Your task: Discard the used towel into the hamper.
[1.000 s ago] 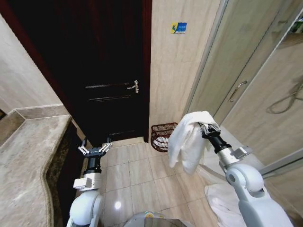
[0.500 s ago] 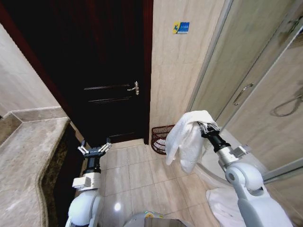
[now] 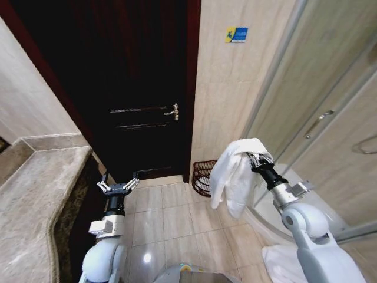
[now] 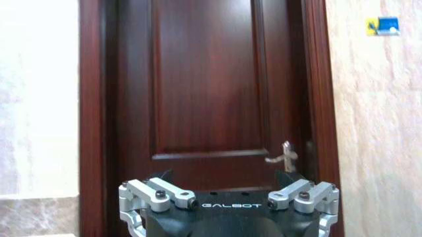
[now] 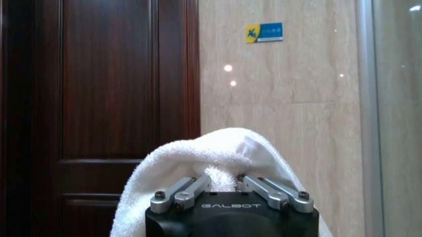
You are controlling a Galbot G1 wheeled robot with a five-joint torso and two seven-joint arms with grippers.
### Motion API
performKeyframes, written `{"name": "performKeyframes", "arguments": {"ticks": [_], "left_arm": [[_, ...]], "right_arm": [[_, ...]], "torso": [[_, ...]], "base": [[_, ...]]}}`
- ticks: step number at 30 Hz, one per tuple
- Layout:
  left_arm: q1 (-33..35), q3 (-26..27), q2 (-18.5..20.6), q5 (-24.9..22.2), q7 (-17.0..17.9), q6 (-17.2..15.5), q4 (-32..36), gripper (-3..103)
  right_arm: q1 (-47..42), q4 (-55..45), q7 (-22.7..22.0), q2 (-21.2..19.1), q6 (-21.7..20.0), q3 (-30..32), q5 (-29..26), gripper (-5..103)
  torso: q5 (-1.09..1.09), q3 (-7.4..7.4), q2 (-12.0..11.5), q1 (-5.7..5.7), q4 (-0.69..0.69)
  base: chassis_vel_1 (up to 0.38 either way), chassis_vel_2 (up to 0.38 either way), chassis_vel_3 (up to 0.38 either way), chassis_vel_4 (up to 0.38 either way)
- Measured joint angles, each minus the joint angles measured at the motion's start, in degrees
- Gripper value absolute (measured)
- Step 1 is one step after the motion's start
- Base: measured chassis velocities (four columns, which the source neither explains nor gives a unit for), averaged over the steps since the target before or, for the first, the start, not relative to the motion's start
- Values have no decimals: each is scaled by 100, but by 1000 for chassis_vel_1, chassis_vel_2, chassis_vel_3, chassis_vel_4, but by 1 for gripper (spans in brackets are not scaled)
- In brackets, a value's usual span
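The towel (image 3: pixel 234 174) is hanging in white folds from the right gripper (image 3: pixel 252 159), whose fingers (image 5: pixel 181 192) are pinching closed on the bunched cloth (it is draping well down past the wrist). The hamper (image 3: pixel 204 176) is sitting on the tiled floor (image 3: pixel 171 218) against the beige wall (image 3: pixel 230 94), at about ten o'clock from the towel, just beside the dark wooden door (image 3: pixel 135 88). The left gripper (image 3: pixel 118 186) is hovering low at seven o'clock, facing the door, its fingers (image 4: pixel 158 193) spreading wide and holding nothing.
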State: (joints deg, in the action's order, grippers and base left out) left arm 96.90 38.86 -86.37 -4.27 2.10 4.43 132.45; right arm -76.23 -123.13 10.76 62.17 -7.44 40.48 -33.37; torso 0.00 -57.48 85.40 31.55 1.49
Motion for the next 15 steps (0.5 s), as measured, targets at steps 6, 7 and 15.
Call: {"name": "performKeyframes", "arguments": {"ticks": [6, 7, 15], "left_arm": [[3, -27, -28, -8, -52, -396, 42, 100], [2, -33, -31, -9, -52, -464, 54, 100], [34, -7, 4, -31, -67, -519, 111, 100]], "right_arm": [[-16, 22, 17, -20, 24, 10, -12, 9], [-19, 37, 20, -29, 31, 14, -18, 9], [20, 161, 60, -73, 62, 20, -84, 9]], "torso": [[-1, 0, 0, 0, 1], [0, 0, 0, 0, 1], [0, 0, 0, 0, 3]], "base": [[-51, 58, 51, -65], [-62, 50, 62, -61], [-72, 56, 65, -60]]}}
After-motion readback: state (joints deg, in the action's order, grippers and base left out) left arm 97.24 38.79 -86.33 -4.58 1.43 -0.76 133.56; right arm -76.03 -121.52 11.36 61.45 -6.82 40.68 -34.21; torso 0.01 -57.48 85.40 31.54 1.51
